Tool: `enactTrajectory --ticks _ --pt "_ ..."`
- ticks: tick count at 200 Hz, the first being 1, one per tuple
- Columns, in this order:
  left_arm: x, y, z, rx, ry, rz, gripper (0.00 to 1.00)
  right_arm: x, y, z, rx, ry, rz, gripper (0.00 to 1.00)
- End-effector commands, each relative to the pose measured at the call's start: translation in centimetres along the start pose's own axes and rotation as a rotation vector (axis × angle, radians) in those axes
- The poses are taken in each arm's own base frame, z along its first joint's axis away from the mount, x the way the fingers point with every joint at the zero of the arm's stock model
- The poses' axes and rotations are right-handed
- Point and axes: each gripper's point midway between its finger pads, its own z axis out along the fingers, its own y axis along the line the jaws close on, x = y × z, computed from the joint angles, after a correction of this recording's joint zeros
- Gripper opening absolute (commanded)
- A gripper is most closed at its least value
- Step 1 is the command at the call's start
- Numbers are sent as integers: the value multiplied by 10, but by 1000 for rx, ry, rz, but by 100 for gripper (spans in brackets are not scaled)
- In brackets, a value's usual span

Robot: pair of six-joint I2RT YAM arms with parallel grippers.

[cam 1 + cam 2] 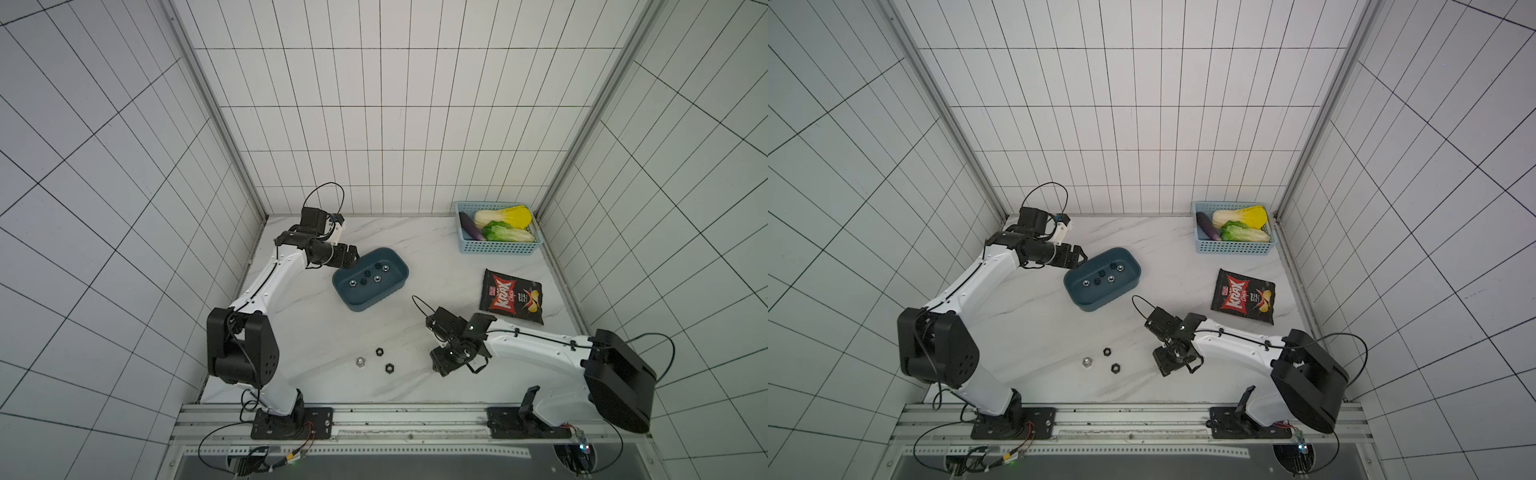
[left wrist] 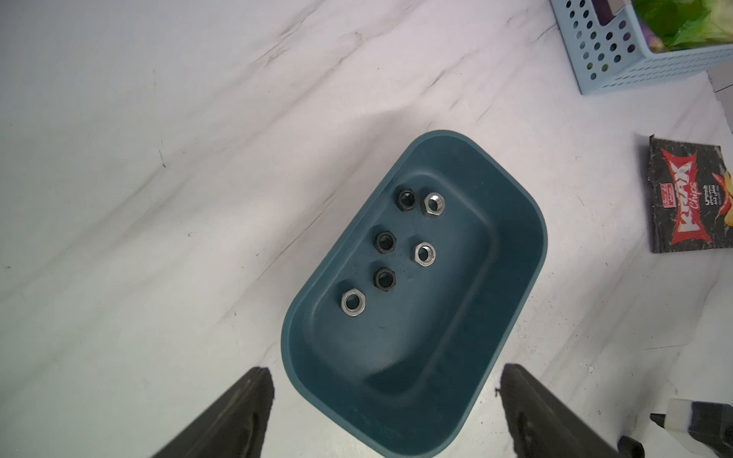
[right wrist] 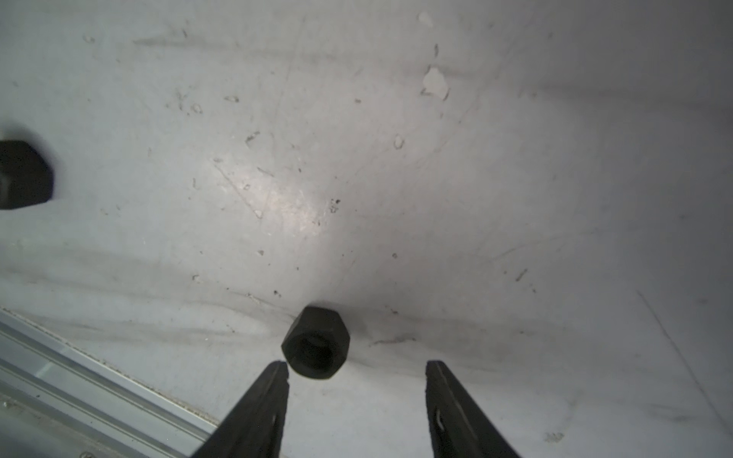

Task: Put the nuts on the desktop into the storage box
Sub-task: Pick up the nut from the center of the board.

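The desktop (image 1: pixel 316 328) carries everything. The left arm (image 1: pixel 266 286) rises from the near edge and reaches away toward the far left corner, its wrist bent across toward the middle of the desk. The right arm (image 1: pixel 536 345) folds back at its elbow on the right, then stretches low across the near part of the desktop, wrist tipped down. The storage box (image 1: pixel 368 303) stands upright on the desktop left of centre, open side up, with its long axis running diagonally from near-left to far-right in both top views. The left gripper (image 2: pixel 386 376) hovers over the box's short end nearest its arm, jaws wide apart and empty. The right gripper (image 3: pixel 357 365) points down at the desktop, jaws apart with nothing between them. Six nuts (image 2: pixel 425 253), three black and three silver, lie flat on the box floor with their holes up, toward one long wall. Three more nuts (image 1: pixel 379 351) lie loose on the near desktop between the arms. In the right wrist view a black nut (image 3: pixel 316 343) lies just ahead of one fingertip.
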Motion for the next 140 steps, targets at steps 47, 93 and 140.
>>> enactTrajectory --ticks 47,93,140 --pt "-9 -1 -25 32 -76 -15 93 -3 9 7 27 58 -14 49" --pt "-9 -1 -27 40 -78 -19 93 -3 10 8 31 73 -16 44" --pt "-9 -3 -27 54 -79 -23 93 -4 10 7 25 69 -19 12"
